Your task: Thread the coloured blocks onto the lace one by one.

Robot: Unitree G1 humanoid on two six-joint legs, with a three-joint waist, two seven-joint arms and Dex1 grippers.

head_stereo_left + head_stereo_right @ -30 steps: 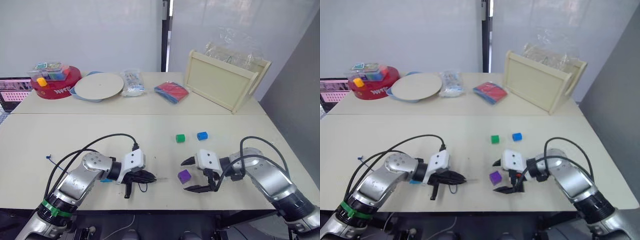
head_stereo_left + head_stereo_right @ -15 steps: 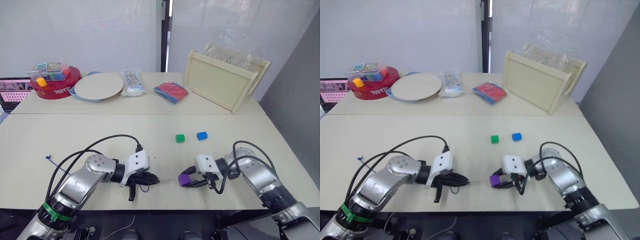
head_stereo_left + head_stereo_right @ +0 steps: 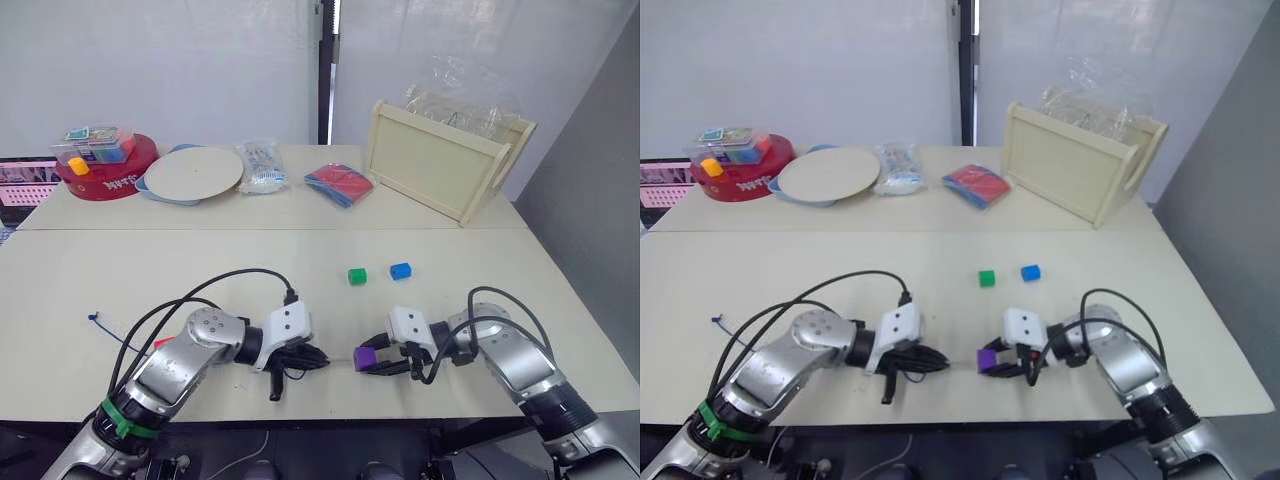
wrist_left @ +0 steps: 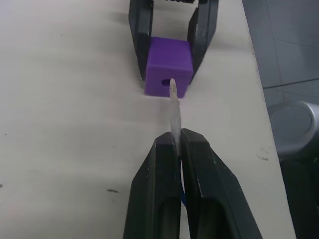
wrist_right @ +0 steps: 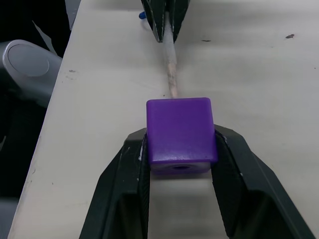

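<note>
My right gripper (image 3: 364,361) is shut on a purple block (image 5: 180,129), its two black fingers (image 5: 130,164) pressing on opposite sides, low over the table near the front edge. My left gripper (image 4: 178,144) is shut on the lace (image 4: 173,107) just behind its stiff pale tip. The tip points at the purple block (image 4: 168,67) and touches its face right beside the hole. The dark-blue cord trails left to its end (image 3: 97,319) on the table. A green block (image 3: 357,276) and a blue block (image 3: 401,270) lie side by side farther back.
On the rear table stand a wooden tray (image 3: 440,160) on its side, a white plate (image 3: 195,172), a red round tub (image 3: 100,172) with toys, a clear packet (image 3: 260,166) and a red-blue packet (image 3: 342,183). Both grippers work close to the table's front edge (image 3: 330,415).
The right gripper, open around the purple block a second ago, has shut on it. The left gripper has moved right, bringing the lace tip up to the block's face.
</note>
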